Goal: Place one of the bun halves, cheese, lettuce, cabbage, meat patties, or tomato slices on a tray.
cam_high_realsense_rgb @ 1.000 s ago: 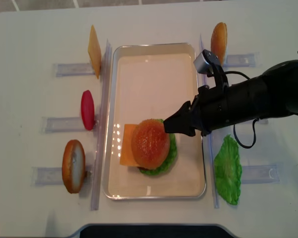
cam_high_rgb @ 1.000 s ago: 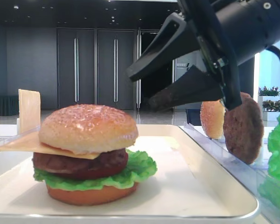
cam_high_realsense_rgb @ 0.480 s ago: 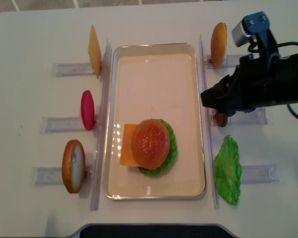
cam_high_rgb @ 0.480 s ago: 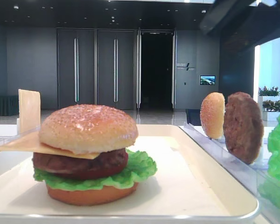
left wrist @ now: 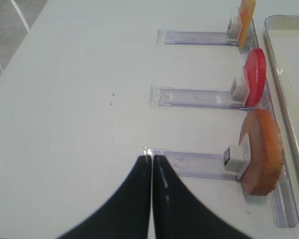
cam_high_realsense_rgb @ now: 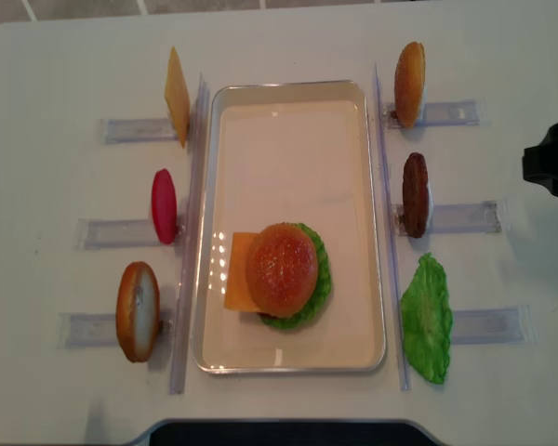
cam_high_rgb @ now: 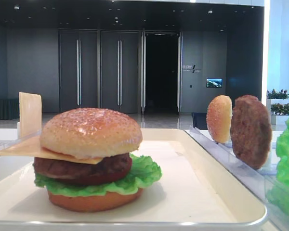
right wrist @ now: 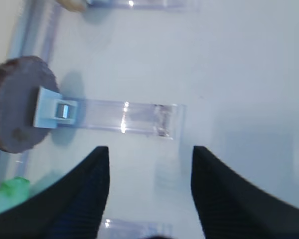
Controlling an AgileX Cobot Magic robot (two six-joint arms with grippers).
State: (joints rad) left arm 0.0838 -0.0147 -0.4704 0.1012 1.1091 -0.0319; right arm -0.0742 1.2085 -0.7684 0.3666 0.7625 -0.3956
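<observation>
The left end effector (left wrist: 150,199) is seen pinched tight and empty, a bun half (left wrist: 261,152) racked ahead to its right; the right end effector (right wrist: 149,191) is part open, empty, a meat patty (right wrist: 17,102) standing on edge ahead-left, nearer it, the tray (cam_high_realsense_rgb: 288,93) beyond.

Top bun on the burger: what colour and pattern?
Golden-brown, glossy, finely speckled with pale sesame: top bun. Shows best in the high exterior view.

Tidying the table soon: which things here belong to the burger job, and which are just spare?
In the job: tray, stacked burger with bun top, cheese, lettuce.
Spare on racks: patty, lettuce leaf, cheese slice, red slice, two buns.
</observation>
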